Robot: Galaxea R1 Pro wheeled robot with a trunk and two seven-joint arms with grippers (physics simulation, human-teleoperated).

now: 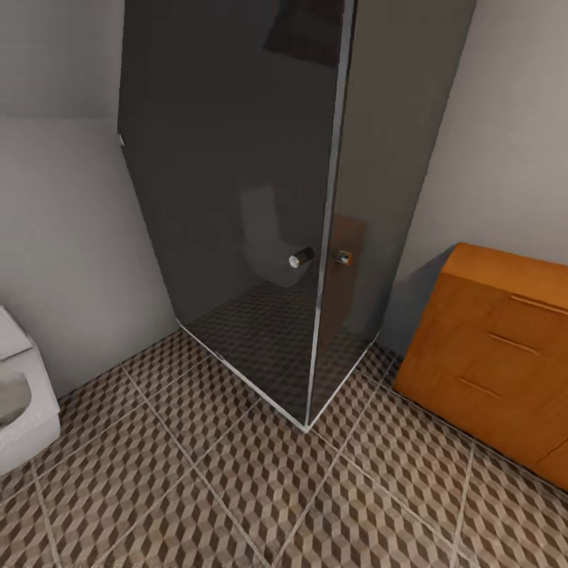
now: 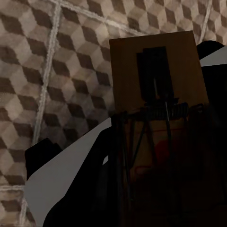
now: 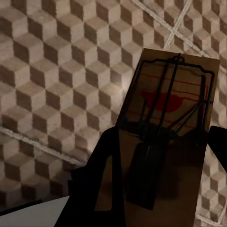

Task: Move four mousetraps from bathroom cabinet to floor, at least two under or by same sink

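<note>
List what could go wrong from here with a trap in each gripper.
1. Each gripper holds a mousetrap, the left one and the right one, above the bathroom floor. A slip would drop a trap short of any sink.
2. The glass shower enclosure stands straight ahead, so driving forward risks a collision.
3. The cabinet and a white fixture flank the path, so a turn could clip either.

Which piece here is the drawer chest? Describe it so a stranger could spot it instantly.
Start at the tall dark smoked-glass shower enclosure in the room's corner. To its right, against the pale grey wall on the cube-patterned brown-and-beige tiled floor, stands the low orange-brown wooden cabinet. Its warm orange colour and slim bar handles on stacked drawers set it apart from the white fixture at far left.
</note>
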